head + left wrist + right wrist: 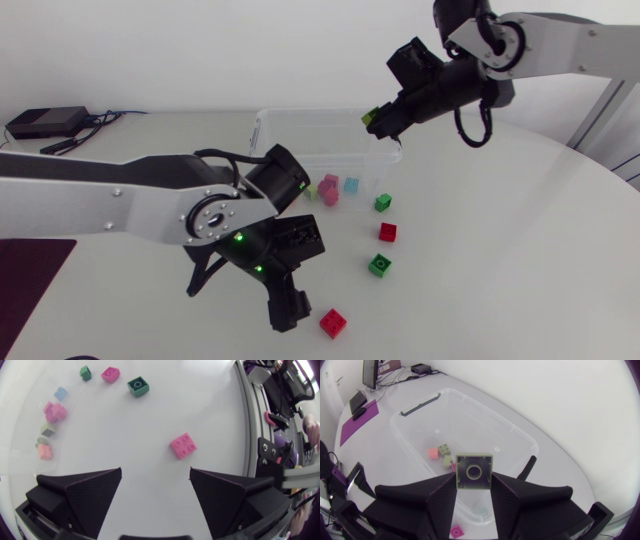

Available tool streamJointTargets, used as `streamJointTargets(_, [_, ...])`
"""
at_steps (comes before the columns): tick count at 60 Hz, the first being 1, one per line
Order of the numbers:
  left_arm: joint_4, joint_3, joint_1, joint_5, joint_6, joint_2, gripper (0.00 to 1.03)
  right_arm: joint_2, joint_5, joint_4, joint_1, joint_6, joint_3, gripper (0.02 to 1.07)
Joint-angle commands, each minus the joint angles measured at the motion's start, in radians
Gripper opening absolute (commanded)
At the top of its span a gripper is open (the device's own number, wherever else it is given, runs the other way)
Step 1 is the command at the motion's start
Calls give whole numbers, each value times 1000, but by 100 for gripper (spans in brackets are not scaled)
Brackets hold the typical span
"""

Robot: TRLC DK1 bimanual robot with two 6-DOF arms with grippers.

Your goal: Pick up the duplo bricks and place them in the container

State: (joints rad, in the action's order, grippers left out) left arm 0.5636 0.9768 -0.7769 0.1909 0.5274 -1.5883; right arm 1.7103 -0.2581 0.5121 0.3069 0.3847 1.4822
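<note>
— Where do things stand?
— On the white tabletop (500, 250) sits the clear container (310, 135). My right tool (392, 115) hangs above it, clenched on a pale green duplo brick (474, 471).
— And your left?
— My left tool (155, 475) is released, with a red duplo brick (333, 322) just ahead.

A clear plastic container (300, 130) stands open on the bench; a cluster of bricks (328, 188), pink, pale green and light blue, lies inside it; a pale green brick (474, 471) hangs above it in the right arm's jaws; outside lie a small green brick (383, 202), a red brick (388, 232), a green brick (380, 265) and, farthest off, a second red brick (333, 322).
</note>
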Motion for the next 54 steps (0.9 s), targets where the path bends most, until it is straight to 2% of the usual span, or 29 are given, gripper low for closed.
streamJointTargets(1, [-34, -49, -13, 22, 105, 51, 98, 117, 8, 0, 9, -40, 110, 69])
streamJointTargets(3, [-37, -55, -16, 38, 148, 50, 98, 144, 22, 8, 12, -46, 139, 94])
streamJointTargets(4, [-37, -56, -19, 44, 171, 50, 98, 150, 28, 8, 12, -46, 148, 102])
streamJointTargets(5, [-37, -59, -27, 51, 217, 47, 98, 158, 30, 8, 12, -47, 159, 103])
streamJointTargets(13, [-37, -46, -65, 65, 408, 13, 98, 80, 8, -4, -26, -56, 104, 103])
streamJointTargets(20, [-28, -4, -91, 65, 487, -61, 98, -97, -29, -49, -81, -21, -102, 103])
streamJointTargets(29, [58, 77, -125, 50, 548, -162, 98, -291, -90, -84, -160, 13, -330, 103])
streamJointTargets(35, [99, 137, -153, 5, 574, -228, 98, -400, -136, -83, -221, 36, -462, 103])
streamJointTargets(54, [211, 269, -162, -62, 632, -331, 96, -621, -175, -55, -310, 115, -715, 103])
